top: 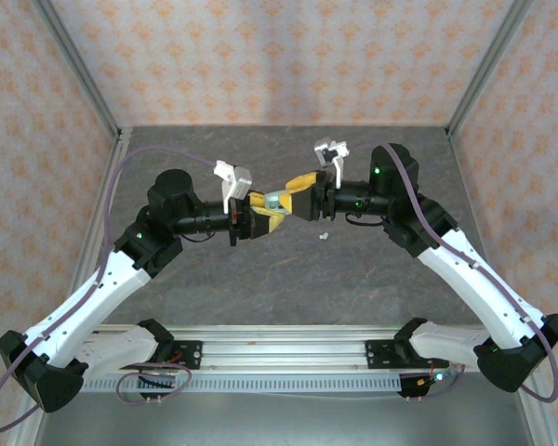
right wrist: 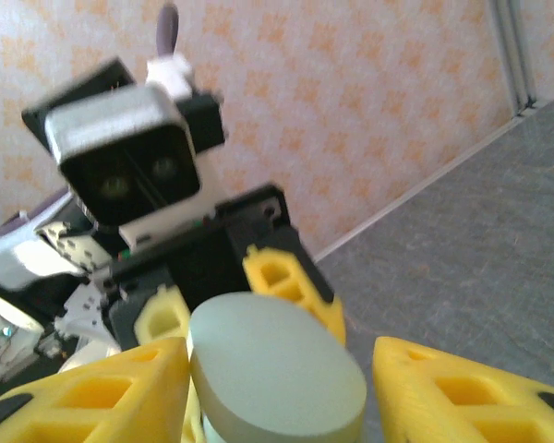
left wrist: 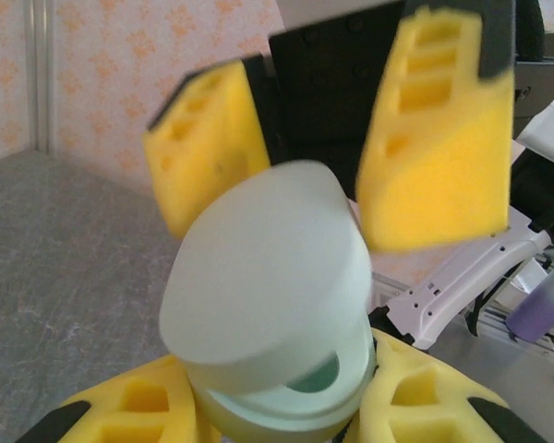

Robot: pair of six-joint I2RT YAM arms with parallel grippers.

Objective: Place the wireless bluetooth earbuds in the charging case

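A pale mint oval charging case is held above the table's middle, between both grippers. My left gripper is shut on the case's base, its yellow fingers pressing both sides. The lid is lifted a little, and a darker mint hollow shows under it. My right gripper is open around the lid: its left finger is close beside the lid and its right finger stands apart. Two tiny whitish earbuds lie on the table below the right gripper.
The grey table is walled by patterned panels with metal corner posts. The left arm's wrist camera faces the right wrist closely. An aluminium rail carries both arm bases at the near edge.
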